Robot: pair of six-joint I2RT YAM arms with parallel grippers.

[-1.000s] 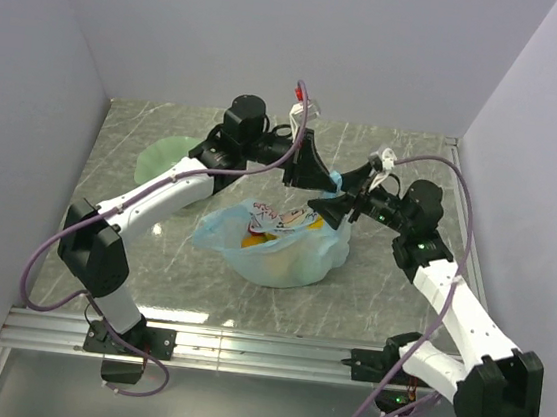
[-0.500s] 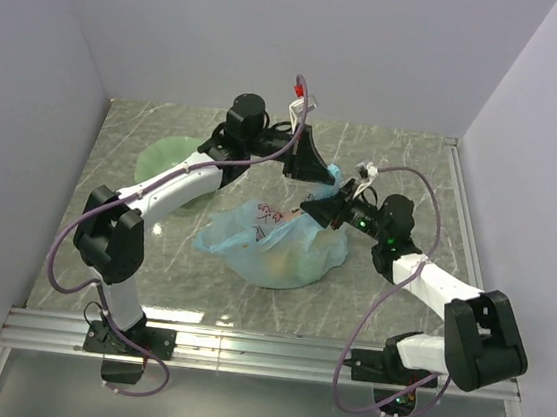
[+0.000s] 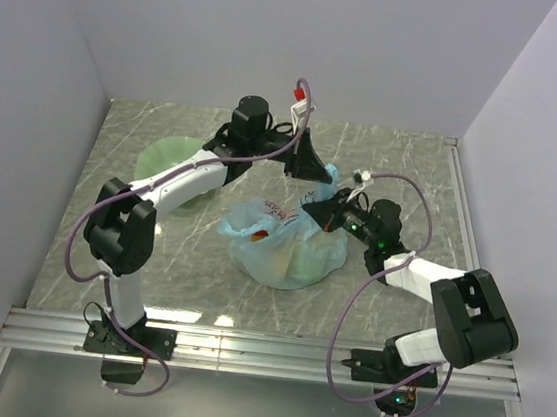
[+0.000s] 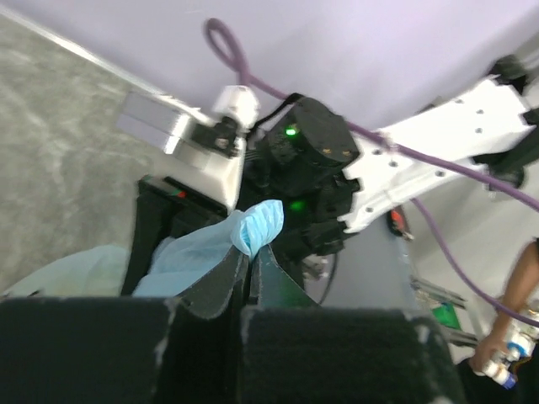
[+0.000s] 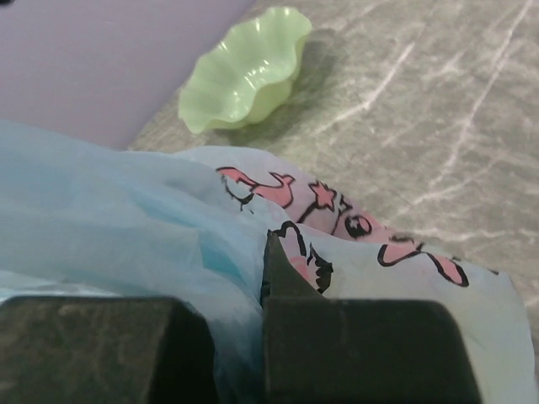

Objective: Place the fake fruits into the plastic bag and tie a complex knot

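Observation:
The light-blue plastic bag (image 3: 284,244) sits mid-table, bulging, with yellow and red fake fruits (image 3: 260,237) showing faintly through its film. My left gripper (image 3: 314,175) is shut on one twisted handle of the plastic bag (image 4: 257,225), lifted above the bag's right side. My right gripper (image 3: 310,210) is shut on the plastic bag (image 5: 126,227) at its upper right; film with pink and black print drapes over the fingers (image 5: 282,273). The two grippers are close together, right just below left.
The pale green wavy-edged dish (image 3: 168,161) stands at the back left, partly under my left arm; it also shows as the green dish (image 5: 244,71) in the right wrist view. Walls close the table on three sides.
My right gripper moved down onto the bag and shut on its film. The left arm shifted slightly right, still holding the handle. The bag drew in and bunched up.

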